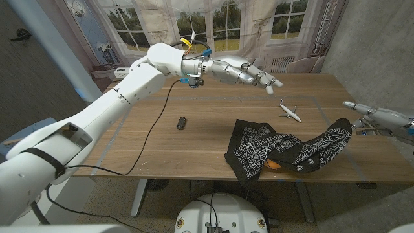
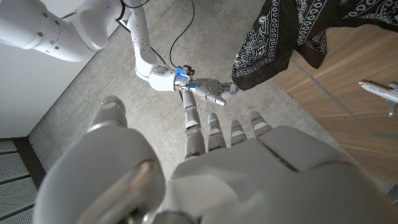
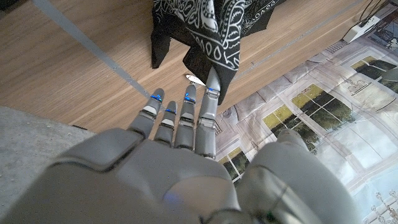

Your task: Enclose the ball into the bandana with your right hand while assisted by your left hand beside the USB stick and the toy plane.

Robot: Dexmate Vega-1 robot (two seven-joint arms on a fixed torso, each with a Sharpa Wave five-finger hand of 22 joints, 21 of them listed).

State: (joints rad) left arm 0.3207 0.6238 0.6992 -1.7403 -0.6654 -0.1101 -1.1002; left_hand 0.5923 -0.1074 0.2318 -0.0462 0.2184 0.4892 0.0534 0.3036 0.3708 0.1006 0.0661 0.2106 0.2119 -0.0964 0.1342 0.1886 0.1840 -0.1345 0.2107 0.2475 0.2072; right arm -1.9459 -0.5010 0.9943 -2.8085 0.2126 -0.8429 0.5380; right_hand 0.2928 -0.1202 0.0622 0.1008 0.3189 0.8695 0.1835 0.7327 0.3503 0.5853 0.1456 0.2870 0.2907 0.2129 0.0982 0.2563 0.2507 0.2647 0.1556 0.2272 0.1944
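Ball [image 1: 274, 164] is lying near the front edge of the surface [image 1: 213, 129], showing as an orange sliver under the black bandana [image 1: 284, 150], which is draping loosely over it in a rumpled heap. The right hand [image 1: 374, 117] is letting go of the bandana's far corner, raised off to the side, as the left wrist view is also showing; the left hand [image 1: 249, 72] is hovering high above the back of the surface, fingers spread and grasping nothing. The toy plane [image 1: 290, 110] is sitting just behind the cloth, and the USB stick [image 1: 182, 123] is lying well apart to the left. My worry: with the left hand far from the cloth, nothing is pinning the other side, so any new pull by the right hand is likely dragging the whole bandana off and uncovering the ball. The ball is also sitting close to the edge and could be rolling off.
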